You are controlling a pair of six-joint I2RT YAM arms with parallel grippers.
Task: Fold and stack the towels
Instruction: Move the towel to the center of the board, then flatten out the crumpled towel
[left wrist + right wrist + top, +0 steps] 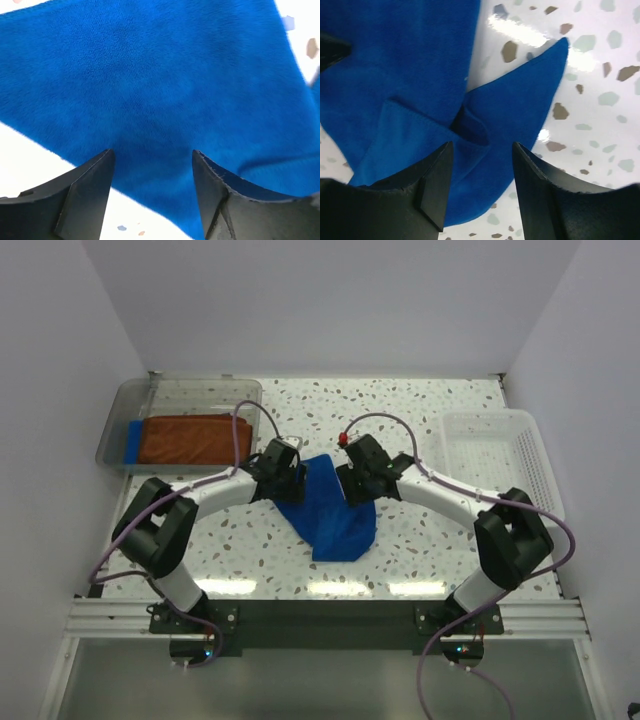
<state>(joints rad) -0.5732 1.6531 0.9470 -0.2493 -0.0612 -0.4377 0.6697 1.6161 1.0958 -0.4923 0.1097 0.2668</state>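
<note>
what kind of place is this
Probably a robot lab test cell: plain white walls box in a speckled table, and the left arm and right arm are bolted to a metal rail.

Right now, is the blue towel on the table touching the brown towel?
Apart. The top view shows the brown towel inside the clear tray, while the blue towel lies outside it on the table.
</note>
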